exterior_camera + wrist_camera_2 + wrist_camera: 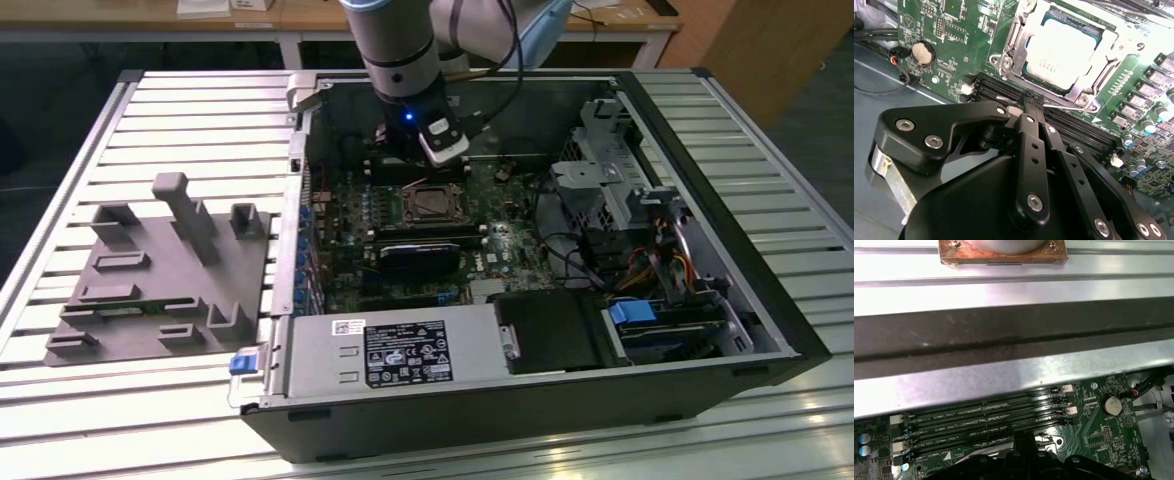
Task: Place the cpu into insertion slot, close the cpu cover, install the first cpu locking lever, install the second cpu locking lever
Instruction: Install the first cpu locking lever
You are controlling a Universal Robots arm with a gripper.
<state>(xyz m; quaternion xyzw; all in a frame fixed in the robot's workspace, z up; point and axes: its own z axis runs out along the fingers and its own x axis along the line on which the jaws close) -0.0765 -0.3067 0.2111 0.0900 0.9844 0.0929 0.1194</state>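
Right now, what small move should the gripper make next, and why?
Probably a small push on the thin locking lever beside its tip: the cpu lies seated with the cpu cover down over its edges, and the shut gripper sits right at that lever.

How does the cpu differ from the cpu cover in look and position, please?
The cpu is a solid pale square plate; the cpu cover is a grey frame with an open middle. The cpu sits inside; the cpu cover rings it. Both lie flat.
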